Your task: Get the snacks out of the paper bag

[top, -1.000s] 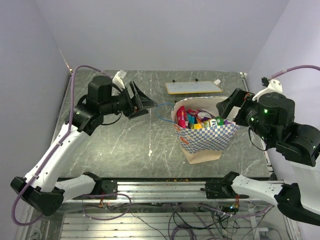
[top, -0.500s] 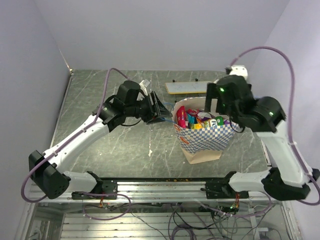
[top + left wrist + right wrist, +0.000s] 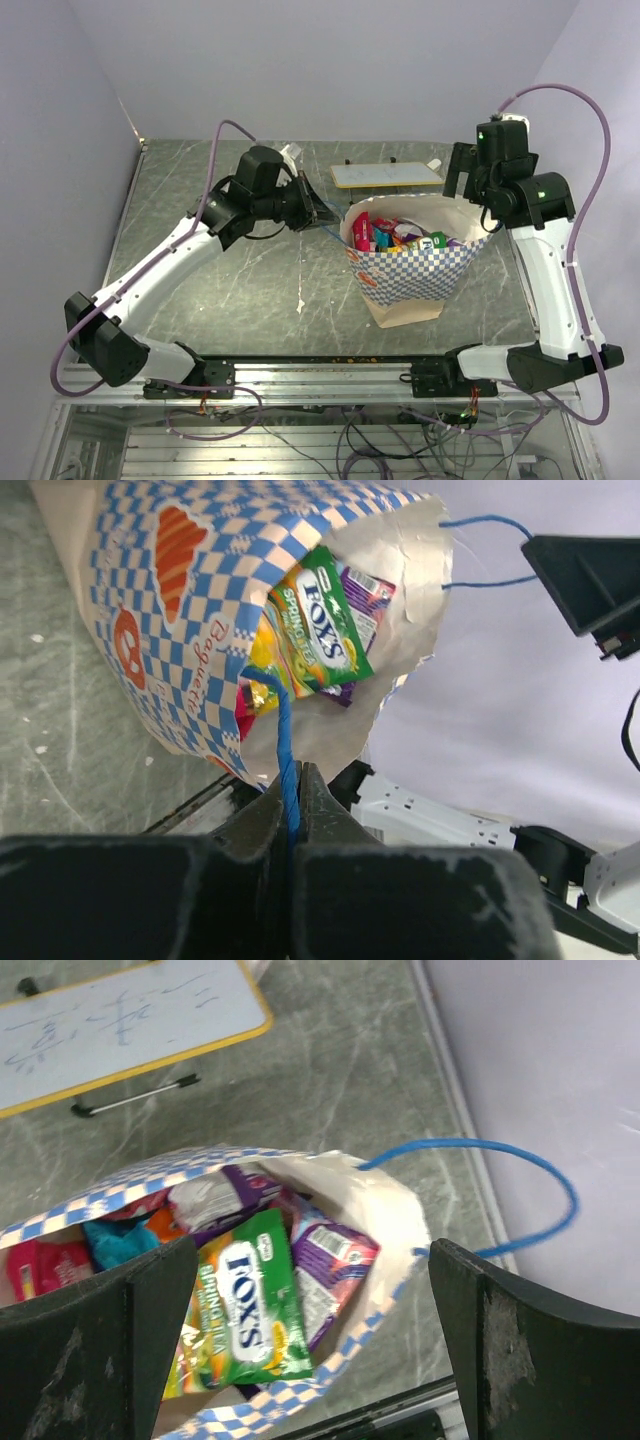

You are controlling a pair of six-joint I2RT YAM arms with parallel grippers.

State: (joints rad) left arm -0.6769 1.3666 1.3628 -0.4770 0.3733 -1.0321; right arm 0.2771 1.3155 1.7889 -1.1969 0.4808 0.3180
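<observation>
The blue-and-white checkered paper bag (image 3: 415,272) stands upright on the table with its mouth open. It holds several snacks (image 3: 398,238). In the left wrist view my left gripper (image 3: 292,785) is shut on the bag's thin blue cord handle (image 3: 284,730), at the bag's left rim (image 3: 345,230). A green packet (image 3: 318,620) and a purple one (image 3: 366,588) show inside. My right gripper (image 3: 310,1330) hangs open above the bag's right side, over the green packet (image 3: 245,1305) and the purple packet (image 3: 335,1260). It touches nothing. The other handle (image 3: 520,1170) loops free.
A flat cream board on black feet (image 3: 387,174) lies behind the bag. Lilac walls close the table's left, back and right sides. A metal rail (image 3: 320,375) runs along the near edge, in front of the bag's tan base.
My left gripper has moved right to the bag's left handle and shut on the cord. My right arm has come lower and now hangs above the bag's right rim, still open.
</observation>
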